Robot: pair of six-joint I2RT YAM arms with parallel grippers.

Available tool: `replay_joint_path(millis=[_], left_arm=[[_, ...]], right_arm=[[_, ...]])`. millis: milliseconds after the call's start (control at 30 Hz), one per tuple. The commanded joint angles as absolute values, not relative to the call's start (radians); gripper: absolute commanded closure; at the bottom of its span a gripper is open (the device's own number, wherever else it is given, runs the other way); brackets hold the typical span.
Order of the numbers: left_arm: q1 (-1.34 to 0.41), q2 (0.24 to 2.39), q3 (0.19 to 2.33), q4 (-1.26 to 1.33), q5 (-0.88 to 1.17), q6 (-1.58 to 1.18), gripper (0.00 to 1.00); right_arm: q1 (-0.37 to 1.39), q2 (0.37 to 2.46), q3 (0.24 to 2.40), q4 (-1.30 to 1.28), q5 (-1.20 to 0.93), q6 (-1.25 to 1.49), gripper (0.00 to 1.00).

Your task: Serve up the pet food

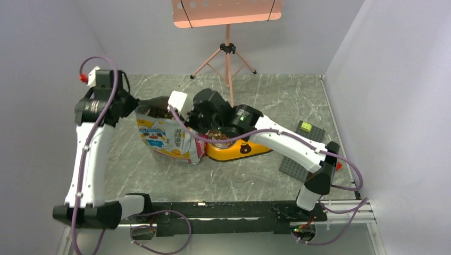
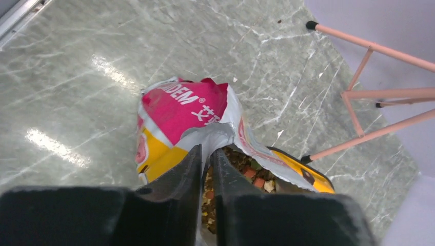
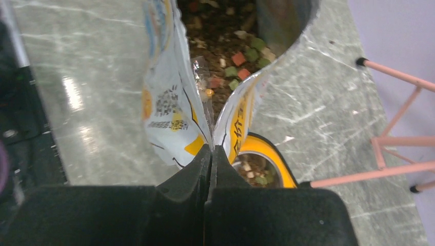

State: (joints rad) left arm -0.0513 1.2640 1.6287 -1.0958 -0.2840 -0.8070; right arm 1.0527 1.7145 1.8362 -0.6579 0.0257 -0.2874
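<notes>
Two pinches on one rim. In the left wrist view the left gripper point(image 2: 206, 151) has its fingers drawn nearly together on the silvery lip of the bag point(image 2: 179, 110). Kibble point(image 2: 251, 171) shows inside the mouth at 4 o'clock from the tips, and the magenta bottom band lies beyond at 11 o'clock.

In the right wrist view the right gripper point(image 3: 211, 148) is clamped tight on the opposite side seam. The mouth gapes at 12 o'clock, full of brown, green and red pieces. The yellow feeder point(image 3: 267, 151) sits just beside the tips at 4 o'clock, with some pieces in its bowl.

From above, the bag hangs from the two grippers above the table point(image 1: 276, 95) with its long axis running roughly 12 to 5 o'clock. The mouth is at the 12 end, facing up and away from the arm bases, and the band is at the 5 end, against the feeder.

The step looks like pouring. To do it well, both grips should hold firm, the mouth should swing toward 3 o'clock over the bowl, and the bag should tip slowly so the crinkly rim doesn't fold shut or dump.
</notes>
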Motion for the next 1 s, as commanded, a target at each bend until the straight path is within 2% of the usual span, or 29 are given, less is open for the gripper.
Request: replay_joint_path(millis=[0, 100, 267, 300, 500, 633, 800, 833, 967], left_arm=[[-0.003, 1.055, 1.59, -1.042, -0.317, -0.889, 0.68], [0.021, 1.003, 1.615, -1.11, -0.315, -0.84, 0.39], [0.026, 1.031, 1.717, -1.265, -0.235, -0.825, 0.05], [0.026, 1.054, 1.743, -1.283, -0.209, -0.813, 0.02], [0.035, 1.244, 1.929, -1.414, -0.181, -0.77, 0.01], [0.038, 1.313, 1.916, -1.361, -0.124, -0.732, 0.01], [0.037, 1.358, 1.843, -1.432, -0.105, -0.837, 0.06], [0.038, 1.351, 1.803, -1.4, -0.08, -0.828, 0.11], [0.038, 1.337, 1.735, -1.312, -0.049, -0.813, 0.54]], right_arm=[[1.17, 1.57, 1.816, -0.648, 0.024, -0.283, 1.0], [1.18, 1.552, 1.771, -0.643, 0.009, -0.274, 1.0], [1.181, 1.568, 1.782, -0.661, -0.008, -0.291, 1.0], [1.18, 1.568, 1.781, -0.66, -0.02, -0.295, 1.0], [1.179, 1.565, 1.777, -0.672, -0.049, -0.297, 1.0], [1.181, 1.575, 1.792, -0.69, -0.059, -0.296, 1.0], [1.181, 1.582, 1.804, -0.707, -0.035, -0.311, 1.0], [1.181, 1.582, 1.803, -0.709, -0.035, -0.313, 1.0], [1.183, 1.582, 1.797, -0.72, -0.01, -0.313, 1.0]])
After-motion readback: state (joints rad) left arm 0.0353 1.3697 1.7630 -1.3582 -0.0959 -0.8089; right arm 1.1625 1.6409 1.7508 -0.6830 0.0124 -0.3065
